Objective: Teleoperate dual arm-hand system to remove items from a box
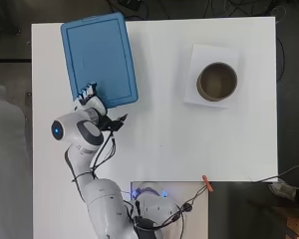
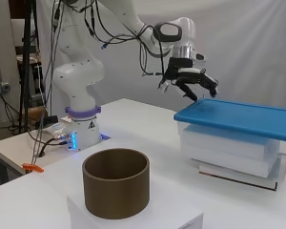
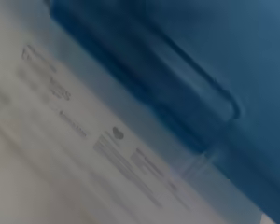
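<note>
Pretty clearly a robotics lab, not anyone's home. The white robot arm (image 2: 81,76) is bolted at the edge of a plain white table (image 1: 189,144), with loose black cables (image 2: 128,33) draped all over it and a lit-up blue base (image 2: 75,140). More wires trail across the dark floor (image 1: 289,74) around the table. A pale curtain (image 2: 257,47) hangs behind as a backdrop, and metal racking (image 2: 26,71) stands off to the side.
</note>
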You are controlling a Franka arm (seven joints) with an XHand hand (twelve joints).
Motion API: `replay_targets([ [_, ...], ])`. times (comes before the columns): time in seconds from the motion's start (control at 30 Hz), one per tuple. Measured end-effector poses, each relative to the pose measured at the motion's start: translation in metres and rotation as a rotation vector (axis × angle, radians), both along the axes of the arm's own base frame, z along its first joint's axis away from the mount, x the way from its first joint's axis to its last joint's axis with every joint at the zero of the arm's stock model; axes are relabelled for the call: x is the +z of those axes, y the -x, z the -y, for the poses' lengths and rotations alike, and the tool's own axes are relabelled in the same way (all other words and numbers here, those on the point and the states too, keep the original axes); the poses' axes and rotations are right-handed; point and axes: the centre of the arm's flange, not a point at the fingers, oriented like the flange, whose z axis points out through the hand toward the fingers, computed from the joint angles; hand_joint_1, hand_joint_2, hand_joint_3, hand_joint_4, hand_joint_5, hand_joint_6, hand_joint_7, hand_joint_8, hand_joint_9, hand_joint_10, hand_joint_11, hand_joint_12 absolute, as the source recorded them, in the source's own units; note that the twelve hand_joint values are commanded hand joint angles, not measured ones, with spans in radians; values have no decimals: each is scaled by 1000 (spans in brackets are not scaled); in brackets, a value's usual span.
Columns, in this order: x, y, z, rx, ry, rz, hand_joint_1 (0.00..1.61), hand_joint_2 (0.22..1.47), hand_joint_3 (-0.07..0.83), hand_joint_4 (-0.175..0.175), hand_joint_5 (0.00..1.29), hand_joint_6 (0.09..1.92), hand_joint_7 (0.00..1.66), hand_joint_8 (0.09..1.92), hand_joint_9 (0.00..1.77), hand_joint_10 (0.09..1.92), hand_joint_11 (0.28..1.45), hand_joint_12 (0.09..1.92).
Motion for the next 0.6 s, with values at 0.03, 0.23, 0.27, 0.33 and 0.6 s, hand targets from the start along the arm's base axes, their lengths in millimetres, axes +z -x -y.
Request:
replay_targets([
  [0.03,4,-3,-9,-22,-11,-1,51,996,-6,-94,61,180,198,193,312,233,445,156],
  [0.23,-23,9,-5,-273,27,-187,0,945,-4,-148,51,87,208,87,319,87,450,87],
  [0.27,-28,11,-2,-289,26,-186,0,942,-5,-149,54,87,210,87,320,87,445,87],
  [0.33,-40,15,7,-308,42,-157,7,943,-3,-150,55,87,207,87,315,87,430,87],
  [0.6,-43,12,53,-409,102,-53,68,981,4,-149,53,87,193,87,305,87,402,87],
])
